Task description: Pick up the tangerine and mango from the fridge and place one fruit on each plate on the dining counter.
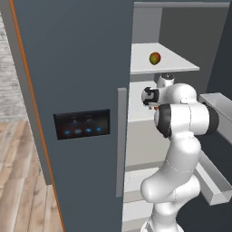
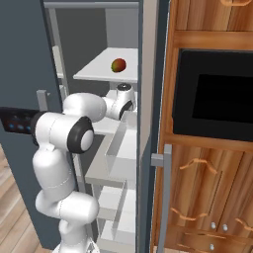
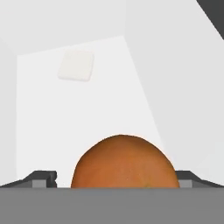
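Note:
The fridge (image 1: 77, 68) stands open and my arm reaches into its middle shelf. Seen from the hand, the tangerine (image 3: 124, 162) is a plain orange ball, very close and low in the picture. My gripper (image 3: 116, 178) is open, with one dark finger (image 3: 43, 178) on each side of the fruit. I cannot tell whether the fingers touch it. The mango (image 1: 155, 58) (image 2: 118, 65), red with yellow-green, lies on the pale shelf (image 1: 181, 65) above the hand. The plates and the dining counter are out of view.
The fridge's closed left door carries a black panel with blue lights (image 1: 82, 124) and a long grey handle (image 1: 121, 140). A grey door bin (image 1: 217, 113) juts out right of the arm. A wooden cabinet with a black oven window (image 2: 212, 94) flanks the fridge. A pale square block (image 3: 76, 65) lies deeper on the shelf.

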Available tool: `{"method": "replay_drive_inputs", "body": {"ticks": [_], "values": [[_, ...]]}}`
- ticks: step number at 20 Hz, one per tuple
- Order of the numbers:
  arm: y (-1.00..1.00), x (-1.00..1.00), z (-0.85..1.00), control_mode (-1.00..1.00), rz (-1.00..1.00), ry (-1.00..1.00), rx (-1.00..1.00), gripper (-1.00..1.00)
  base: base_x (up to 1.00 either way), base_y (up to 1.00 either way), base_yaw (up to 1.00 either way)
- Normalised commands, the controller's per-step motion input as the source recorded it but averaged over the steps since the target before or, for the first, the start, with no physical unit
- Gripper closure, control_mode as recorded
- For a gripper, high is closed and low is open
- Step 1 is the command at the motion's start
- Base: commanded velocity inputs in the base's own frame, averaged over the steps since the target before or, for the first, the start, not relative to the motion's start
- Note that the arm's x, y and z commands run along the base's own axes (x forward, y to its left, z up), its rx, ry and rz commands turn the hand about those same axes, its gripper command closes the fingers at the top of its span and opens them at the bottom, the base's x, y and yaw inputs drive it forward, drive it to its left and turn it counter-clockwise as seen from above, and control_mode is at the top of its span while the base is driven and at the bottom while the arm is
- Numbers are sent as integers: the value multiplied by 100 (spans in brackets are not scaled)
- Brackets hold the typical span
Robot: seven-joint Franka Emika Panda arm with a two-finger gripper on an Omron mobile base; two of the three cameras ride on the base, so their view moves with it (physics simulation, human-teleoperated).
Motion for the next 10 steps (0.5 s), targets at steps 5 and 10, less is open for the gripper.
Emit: {"method": "replay_drive_inputs", "body": {"ticks": [5, 10], "values": [[0, 0, -29, -100, 0, 1, 0, -100, 0, 0, 0], [0, 0, -6, -100, 0, 3, 0, 100, 0, 0, 0]]}}
